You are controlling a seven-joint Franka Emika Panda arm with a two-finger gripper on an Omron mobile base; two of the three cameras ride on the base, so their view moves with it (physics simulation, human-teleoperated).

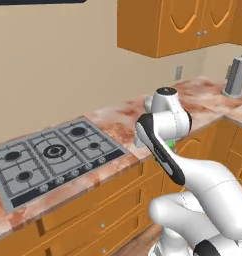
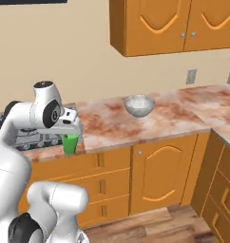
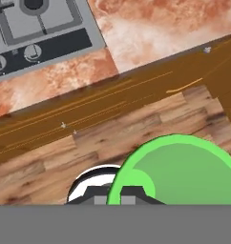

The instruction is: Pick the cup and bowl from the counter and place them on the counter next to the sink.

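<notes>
Presently the translucent green plastic cup hangs clamped in the robot's two-finger gripper, off the front edge of the pink-and-rust marbled stone counter beside the grey gas stove. Farther right, the shiny silver-grey bowl sits on that counter.

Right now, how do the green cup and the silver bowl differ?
The cup is bright green and tall; the bowl is silver-grey, wide and shallow. The cup hangs in the gripper off the counter's front edge; the bowl rests on the counter, untouched. Both stand upright, open-topped.
</notes>
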